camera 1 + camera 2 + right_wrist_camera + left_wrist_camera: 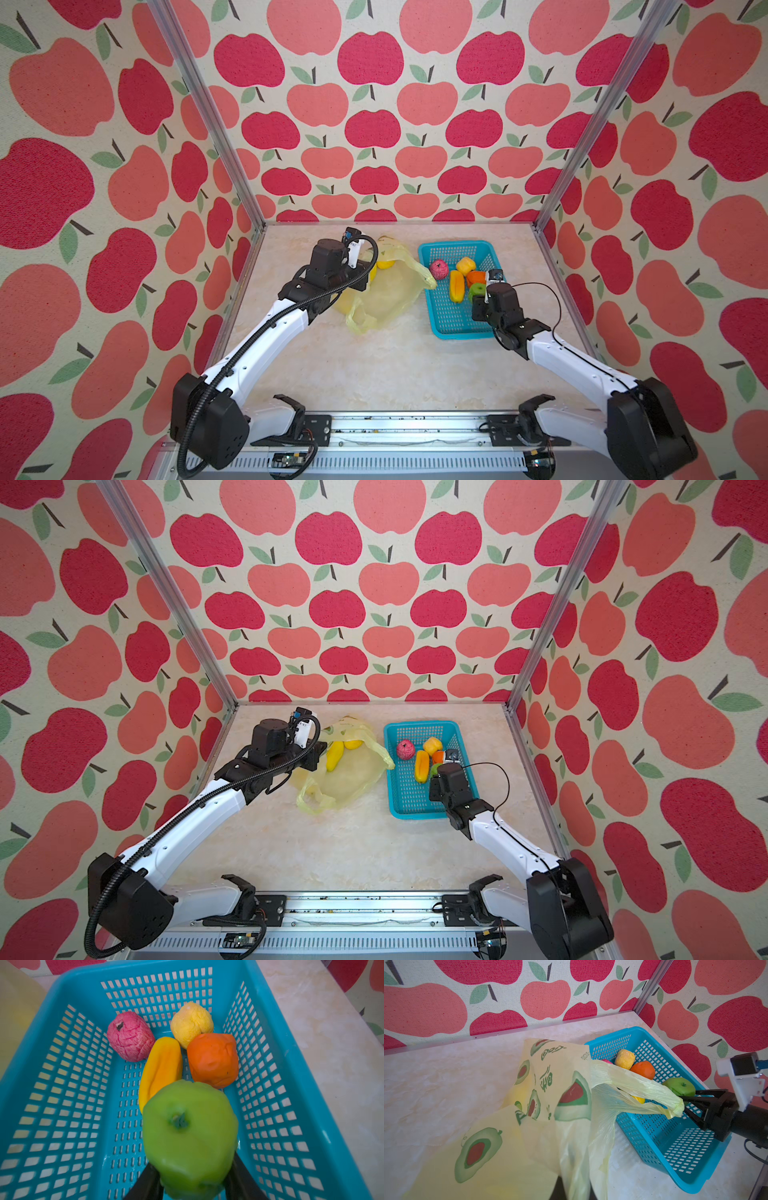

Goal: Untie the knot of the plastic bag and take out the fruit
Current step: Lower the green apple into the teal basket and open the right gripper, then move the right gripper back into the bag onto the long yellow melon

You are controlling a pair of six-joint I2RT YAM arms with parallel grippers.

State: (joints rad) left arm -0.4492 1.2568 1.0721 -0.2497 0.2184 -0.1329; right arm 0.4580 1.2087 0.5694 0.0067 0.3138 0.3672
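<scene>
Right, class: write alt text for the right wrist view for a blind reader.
The right gripper holds a green apple over a turquoise basket. In the basket lie a pink fruit, a round yellow fruit, an orange fruit and a long yellow fruit.

The only writing is on the thin, see-through yellow-green plastic bag (529,1147), seen from the left wrist camera. Near its top edge is a row of big round green letters (553,1052). They are upside down and wrinkled, so the word cannot be read for sure. Below them is a green sign (547,1080) that looks like Chinese writing. A small dark word (585,1056) runs along the bag's fold, too tiny to read.
</scene>
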